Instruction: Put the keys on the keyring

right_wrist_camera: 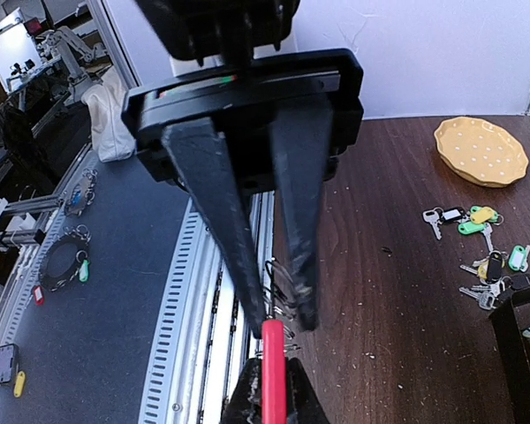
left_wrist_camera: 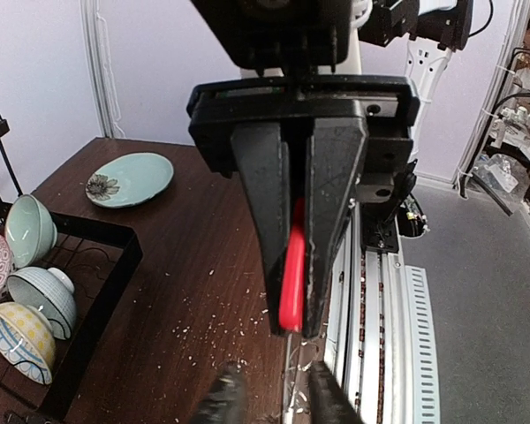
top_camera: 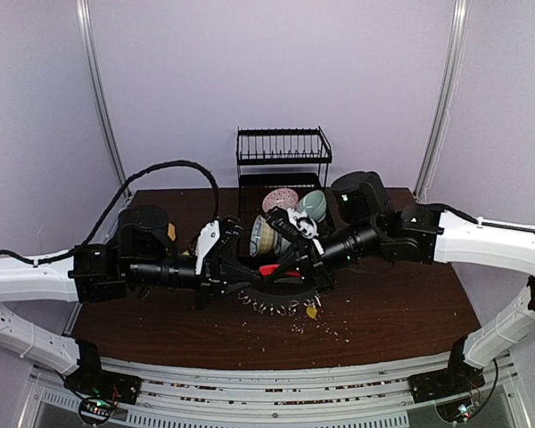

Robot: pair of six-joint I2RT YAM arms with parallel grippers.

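The keyring [top_camera: 267,306] is held between the claws. The left claw [left_wrist_camera: 291,325] is pinched on its red sleeve [left_wrist_camera: 291,274]. The right claw [right_wrist_camera: 283,320] is slightly open, the sleeve's end just past its tips and a split ring [right_wrist_camera: 278,278] between its fingers; whether that ring is gripped cannot be told. The sleeve should be clamped steady while one split ring is pried open. The keys [right_wrist_camera: 481,252], well off to the right claw's side by a plate [right_wrist_camera: 481,150], are shown only in the right wrist view.
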